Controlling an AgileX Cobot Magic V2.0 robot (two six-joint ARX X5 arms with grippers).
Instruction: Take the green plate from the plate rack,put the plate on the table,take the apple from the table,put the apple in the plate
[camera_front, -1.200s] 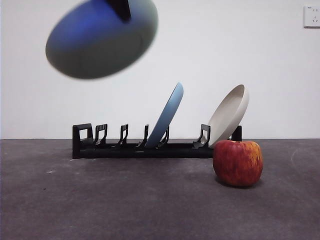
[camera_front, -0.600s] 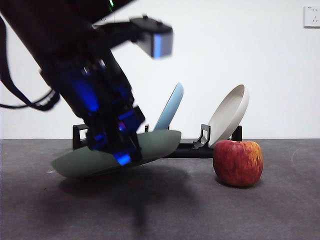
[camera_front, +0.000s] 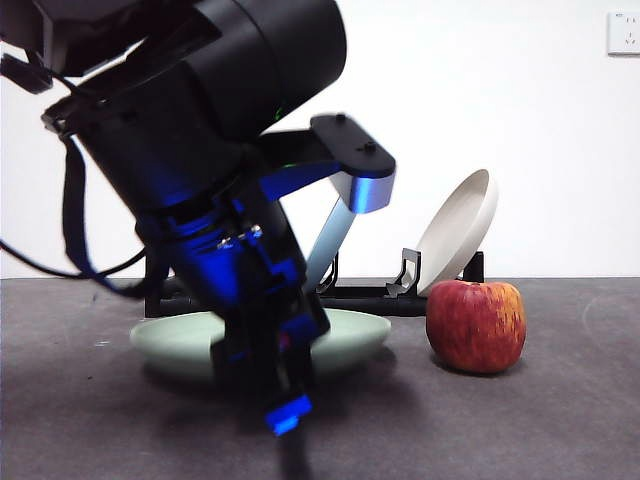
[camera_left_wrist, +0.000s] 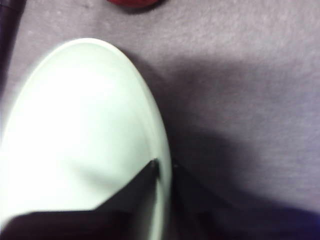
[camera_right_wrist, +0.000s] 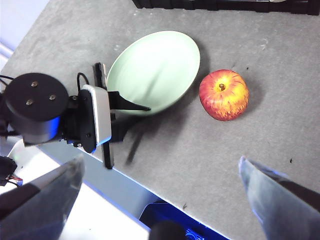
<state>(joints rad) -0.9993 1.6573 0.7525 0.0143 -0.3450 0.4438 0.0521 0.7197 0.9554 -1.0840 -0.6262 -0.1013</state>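
Green plate (camera_right_wrist: 155, 70) flat on table (camera_right_wrist: 300, 100); left gripper (camera_left_wrist: 164, 167) pinches rim, hidden in front view

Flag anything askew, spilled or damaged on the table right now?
Nothing stands out. The green plate lies flat on the table, left gripper on its rim. The apple sits upright beside it, apart. Right gripper hangs open above.
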